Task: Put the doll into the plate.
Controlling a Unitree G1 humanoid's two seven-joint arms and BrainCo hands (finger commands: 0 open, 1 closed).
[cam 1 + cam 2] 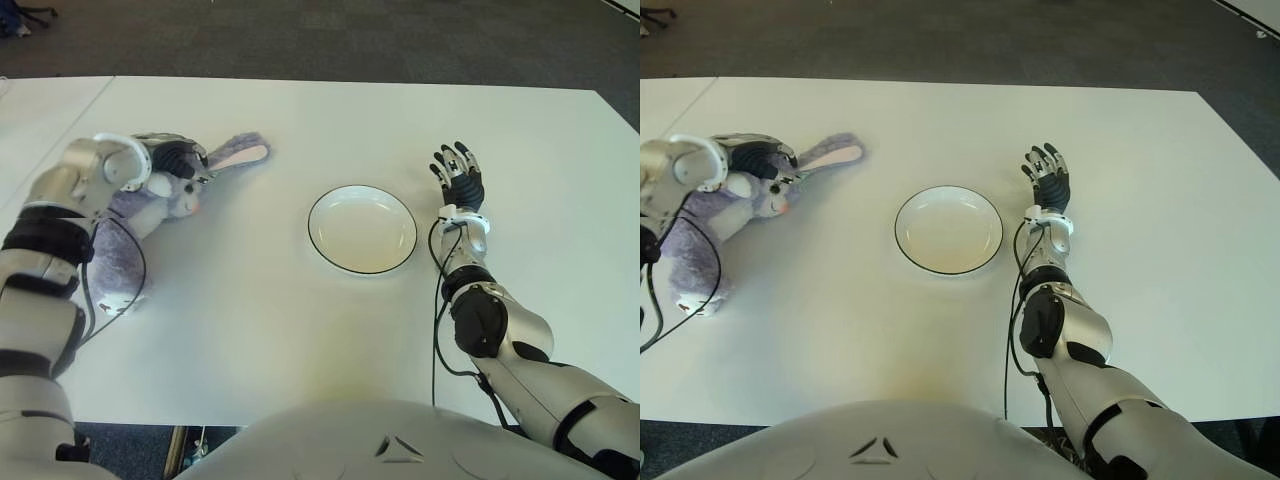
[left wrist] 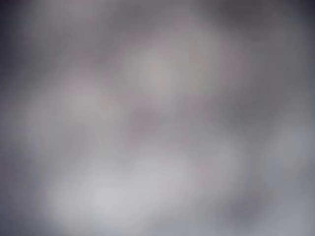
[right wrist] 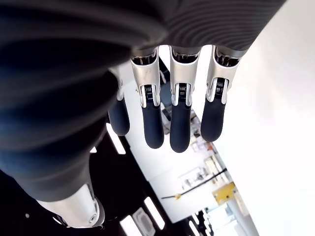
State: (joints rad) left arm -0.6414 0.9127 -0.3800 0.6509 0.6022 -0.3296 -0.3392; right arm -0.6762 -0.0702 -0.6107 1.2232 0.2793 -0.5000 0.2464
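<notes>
meanwhile left hand (image 1: 170,160) on doll (image 1: 150,205) head.

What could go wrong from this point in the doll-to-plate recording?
The left hand sits on the purple bunny doll near its head, so the long body and ear may dangle and drag across the table. The plate is small and shallow, so the floppy doll may spill over its rim. The right hand shows beside the plate, on its right.

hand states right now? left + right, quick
Left hand: on the purple plush rabbit doll's head; whether it is grasping cannot be told.
Right hand: open, holding nothing, right of the white plate.
</notes>
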